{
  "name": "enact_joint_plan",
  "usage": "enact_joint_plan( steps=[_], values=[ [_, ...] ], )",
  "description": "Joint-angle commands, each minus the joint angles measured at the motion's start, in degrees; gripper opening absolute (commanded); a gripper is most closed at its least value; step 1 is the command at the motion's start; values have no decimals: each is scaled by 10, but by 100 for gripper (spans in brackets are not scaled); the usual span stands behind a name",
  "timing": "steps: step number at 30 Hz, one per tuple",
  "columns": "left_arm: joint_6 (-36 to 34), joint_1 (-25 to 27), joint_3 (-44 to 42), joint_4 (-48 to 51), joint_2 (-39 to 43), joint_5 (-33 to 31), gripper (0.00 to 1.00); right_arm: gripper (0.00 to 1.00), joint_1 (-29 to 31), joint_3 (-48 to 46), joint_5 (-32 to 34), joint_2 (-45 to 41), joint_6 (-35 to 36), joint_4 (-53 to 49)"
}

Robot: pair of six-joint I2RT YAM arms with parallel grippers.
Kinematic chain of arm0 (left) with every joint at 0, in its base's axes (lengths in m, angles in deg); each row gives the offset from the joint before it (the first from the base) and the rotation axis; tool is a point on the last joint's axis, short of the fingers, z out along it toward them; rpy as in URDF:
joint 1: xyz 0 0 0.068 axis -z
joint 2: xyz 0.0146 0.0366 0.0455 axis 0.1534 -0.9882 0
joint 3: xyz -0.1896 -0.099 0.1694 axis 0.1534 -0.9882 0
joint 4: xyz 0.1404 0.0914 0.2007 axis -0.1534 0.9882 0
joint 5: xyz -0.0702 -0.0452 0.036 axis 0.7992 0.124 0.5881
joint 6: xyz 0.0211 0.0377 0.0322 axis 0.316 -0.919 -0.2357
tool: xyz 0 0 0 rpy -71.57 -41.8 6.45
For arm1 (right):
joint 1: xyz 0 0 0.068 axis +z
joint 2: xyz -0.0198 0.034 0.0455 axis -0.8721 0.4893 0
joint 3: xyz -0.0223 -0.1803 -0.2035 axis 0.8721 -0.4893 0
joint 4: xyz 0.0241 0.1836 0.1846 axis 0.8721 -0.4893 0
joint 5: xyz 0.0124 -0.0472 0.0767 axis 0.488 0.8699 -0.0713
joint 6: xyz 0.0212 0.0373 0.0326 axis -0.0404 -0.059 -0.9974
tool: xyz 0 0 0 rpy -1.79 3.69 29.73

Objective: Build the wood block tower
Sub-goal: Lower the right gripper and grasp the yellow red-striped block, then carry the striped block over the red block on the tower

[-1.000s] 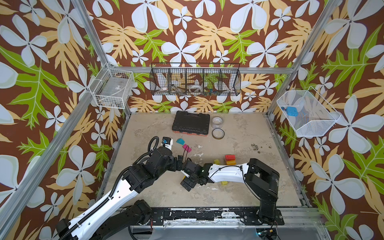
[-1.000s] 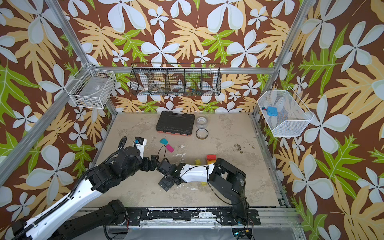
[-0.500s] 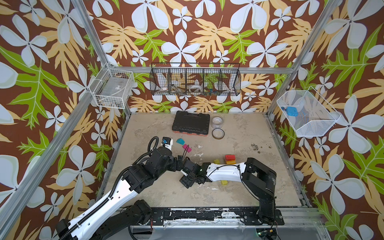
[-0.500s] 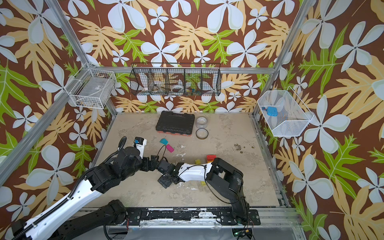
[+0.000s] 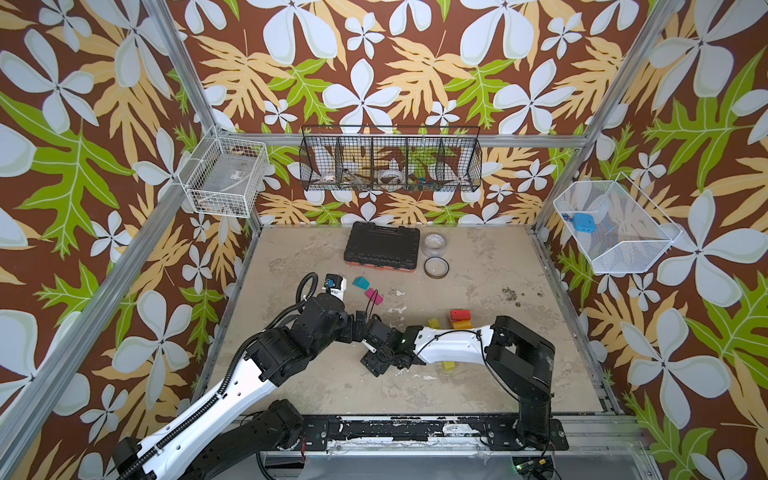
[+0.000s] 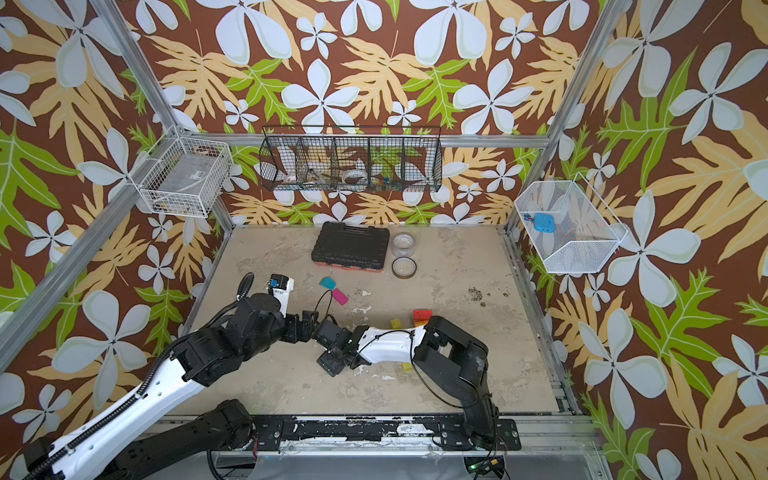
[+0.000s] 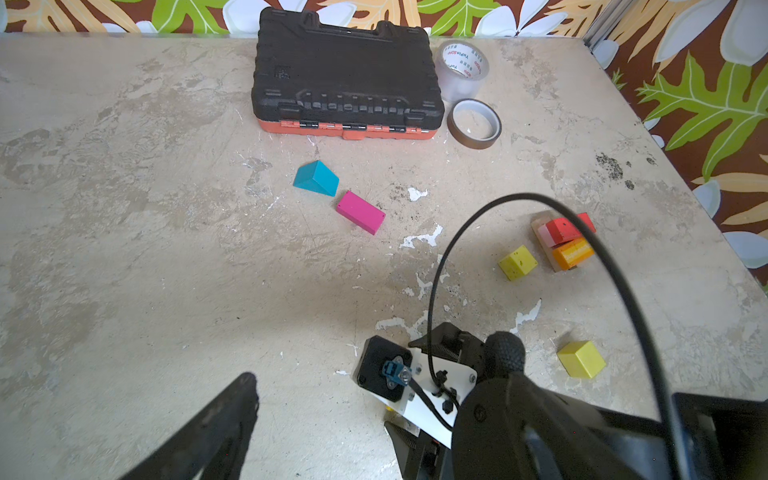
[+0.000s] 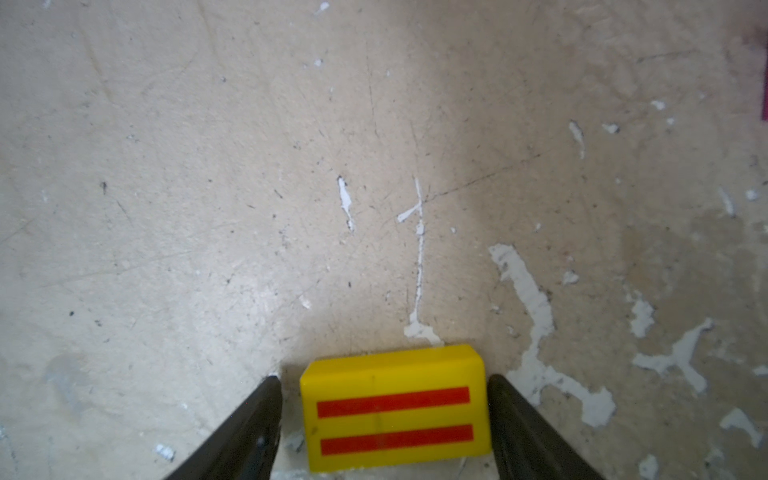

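In the right wrist view a yellow block with two red stripes (image 8: 392,409) lies flat on the table. My right gripper (image 8: 382,378) straddles it, open, with a thin gap at one finger and the other almost touching. Both top views hide this block under the right gripper (image 5: 380,349). My left gripper (image 5: 360,326) hovers open just beside it, both fingers (image 7: 232,415) showing. The teal wedge (image 7: 316,178), magenta brick (image 7: 360,212) and two yellow-green cubes (image 7: 517,262) (image 7: 581,359) lie loose. A red brick (image 7: 563,228) rests on a pale slab beside an orange block (image 7: 572,252). No tower is in view.
A black tool case (image 5: 382,249) and two tape rolls (image 5: 435,243) (image 5: 436,267) sit at the back of the table. Wire baskets hang on the walls (image 5: 390,166) (image 5: 611,226). The right arm's cable loop (image 7: 457,232) arches over the table's middle.
My right gripper's jaws have narrowed around the striped yellow block, and its arm has shifted slightly left. The left arm has held still.
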Motion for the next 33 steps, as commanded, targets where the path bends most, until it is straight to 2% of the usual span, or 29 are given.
enact_joint_plan(
  steps=[1,4,10,15,18,21,30,33],
  values=[
    [0,-1,0,-5,0,1,94,74,0,-2,16,7,-1,-54],
    [-1,-1,0,-6,2,1,94,70,0,-11,21,-4,0,-46],
    [0,-1,0,-5,-1,-1,94,51,0,-9,10,-3,-2,-47],
    [0,-1,0,-6,2,0,94,46,-1,-14,20,-18,-4,-43],
    [0,-1,-1,-6,1,0,94,40,-8,-25,5,-40,-10,-33],
    [0,-1,0,-5,-3,0,94,33,-20,-28,0,-75,-25,-41],
    [-1,-1,0,-6,-6,1,94,29,-66,-64,40,-234,-62,-79],
    [-1,-1,0,-5,-4,2,94,28,-90,-82,81,-286,-71,-92]
  ],
)
